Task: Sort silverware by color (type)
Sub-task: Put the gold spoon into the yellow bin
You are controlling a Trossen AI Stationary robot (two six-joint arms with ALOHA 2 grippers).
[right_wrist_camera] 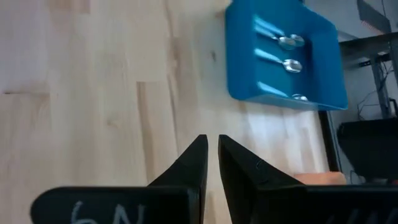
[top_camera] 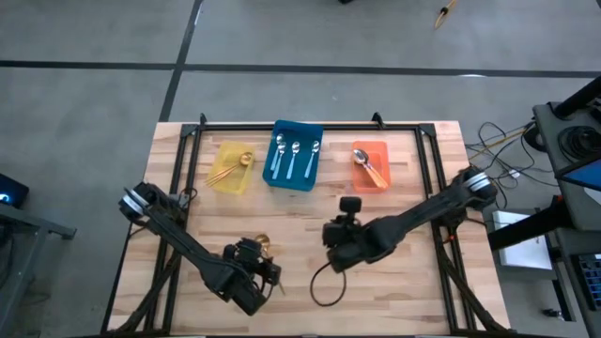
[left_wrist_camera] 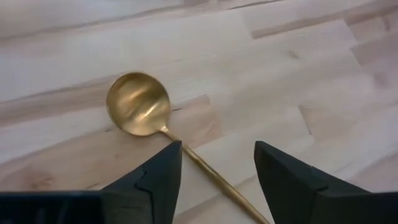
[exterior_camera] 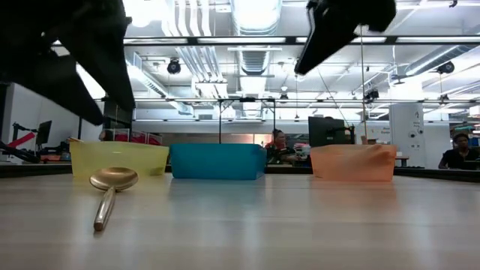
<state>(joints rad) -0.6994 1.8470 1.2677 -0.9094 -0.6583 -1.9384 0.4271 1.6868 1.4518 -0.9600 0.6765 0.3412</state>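
One gold spoon (left_wrist_camera: 138, 111) lies loose on the desk (top_camera: 310, 202) at the lower left of the high view. The left gripper (left_wrist_camera: 214, 165) hangs over its thin handle with fingers spread wide on either side, gripping nothing, likely lined up for a pick. The right gripper (right_wrist_camera: 211, 163) moves over mid-desk, fingers nearly shut and empty. Sorted so far: four blue-handled spoons (top_camera: 292, 158) in the blue bin (top_camera: 294, 130), roughly two gold ones in the yellow bin (top_camera: 230, 180), and orange-handled ones, number unclear, in the orange bin (top_camera: 378, 146).

Looks like an open industrial lab: exposed ceiling ducts (exterior_camera: 196, 56), strip lights (exterior_camera: 420, 41), monitors (exterior_camera: 324, 131), people seated at desks (exterior_camera: 279, 146) beyond the wooden surface (exterior_camera: 300, 225).
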